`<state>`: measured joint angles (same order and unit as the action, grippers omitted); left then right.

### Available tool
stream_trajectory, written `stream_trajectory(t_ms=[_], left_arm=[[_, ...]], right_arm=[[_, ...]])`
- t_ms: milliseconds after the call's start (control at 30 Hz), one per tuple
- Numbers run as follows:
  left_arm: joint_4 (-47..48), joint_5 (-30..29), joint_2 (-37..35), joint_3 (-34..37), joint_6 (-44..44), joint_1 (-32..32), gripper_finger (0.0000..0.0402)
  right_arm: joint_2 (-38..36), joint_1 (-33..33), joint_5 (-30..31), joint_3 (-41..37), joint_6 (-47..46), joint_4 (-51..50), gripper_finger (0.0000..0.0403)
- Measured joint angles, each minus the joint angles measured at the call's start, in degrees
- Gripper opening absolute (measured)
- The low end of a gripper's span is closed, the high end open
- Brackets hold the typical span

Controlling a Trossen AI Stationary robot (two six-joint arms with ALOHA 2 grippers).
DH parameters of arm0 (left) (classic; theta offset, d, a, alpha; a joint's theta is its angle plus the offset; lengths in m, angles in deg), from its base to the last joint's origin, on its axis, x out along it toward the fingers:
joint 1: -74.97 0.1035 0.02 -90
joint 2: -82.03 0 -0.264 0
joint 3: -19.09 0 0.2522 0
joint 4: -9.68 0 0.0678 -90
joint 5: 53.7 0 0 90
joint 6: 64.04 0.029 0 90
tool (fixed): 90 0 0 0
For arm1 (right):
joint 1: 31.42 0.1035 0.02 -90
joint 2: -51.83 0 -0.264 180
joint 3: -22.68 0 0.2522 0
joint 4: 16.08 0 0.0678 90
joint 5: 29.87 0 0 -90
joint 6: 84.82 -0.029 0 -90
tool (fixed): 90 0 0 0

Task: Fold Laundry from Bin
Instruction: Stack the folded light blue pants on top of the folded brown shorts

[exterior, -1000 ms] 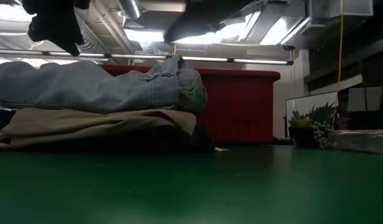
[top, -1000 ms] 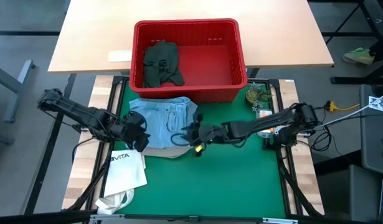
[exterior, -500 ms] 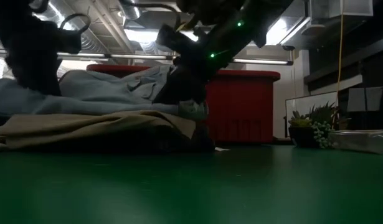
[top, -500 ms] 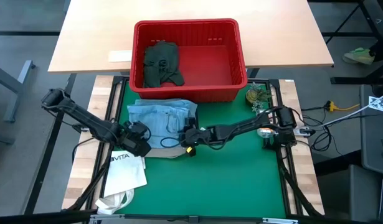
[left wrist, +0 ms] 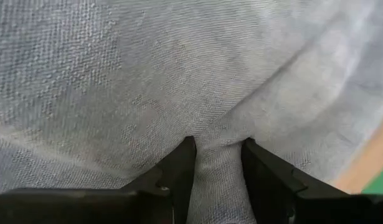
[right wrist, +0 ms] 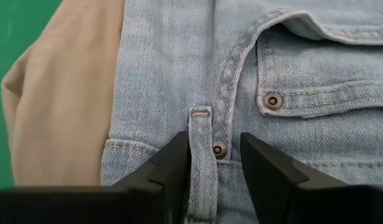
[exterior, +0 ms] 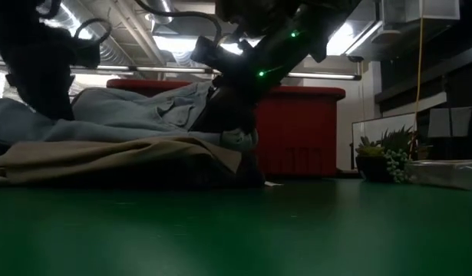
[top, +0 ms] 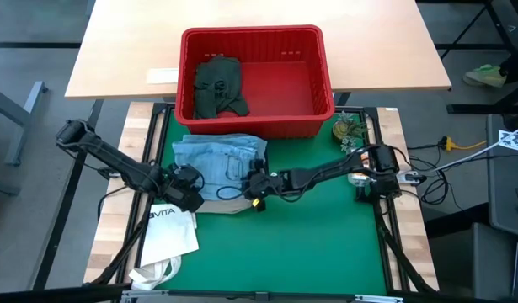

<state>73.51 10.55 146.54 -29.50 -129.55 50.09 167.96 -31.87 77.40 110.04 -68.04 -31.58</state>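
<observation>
Partly done: light blue jeans (top: 218,158) stacked on khaki trousers (top: 229,204) before the red bin (top: 257,42), pinched at opposite edges by left gripper (left wrist: 217,154) and right gripper (right wrist: 214,149); dark green garment (top: 218,84) left in the bin, unfolded.

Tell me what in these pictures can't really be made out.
- High view: whatever lies beneath the khaki trousers, covered by the stack.
- High view: the dark green garment in the red bin is bunched, its type unclear.
- Low view: the bin's contents, hidden by its wall and the light blue jeans.
- Left wrist view: mostly denim; the table is mostly hidden.
</observation>
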Motion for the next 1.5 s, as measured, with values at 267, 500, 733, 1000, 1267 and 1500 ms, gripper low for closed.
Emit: stream_trajectory(t_ms=[267,500,733,1000,1267,1500], left_arm=[[5.6,-1.5,-2.4,-13.0,7.9,0.2,0.0094],[9.2,-12.4,-2.4,-18.8,9.1,0.2,0.0083],[13.8,-22.0,-2.4,-18.8,8.6,3.9,0.0062],[14.4,-18.7,-2.5,-12.9,8.2,14.0,0.0025],[11.9,-20.1,-2.5,-3.9,9.0,22.6,0.0002],[1.7,-15.8,-2.6,5.1,11.9,26.8,0.0003]], right_arm=[[-6.2,0.0,-3.5,5.1,0.3,-5.0,0.0147],[-8.3,0.0,2.5,11.1,4.3,-8.6,0.0147],[-8.2,-1.8,15.5,11.8,7.7,-10.6,0.0147],[-6.4,-8.1,8.9,11.9,7.4,-11.9,0.0147],[-1.3,-13.2,5.9,12.2,0.0,-18.0,0.0147],[1.2,-14.8,-0.9,12.3,-2.0,-19.4,0.0147]])
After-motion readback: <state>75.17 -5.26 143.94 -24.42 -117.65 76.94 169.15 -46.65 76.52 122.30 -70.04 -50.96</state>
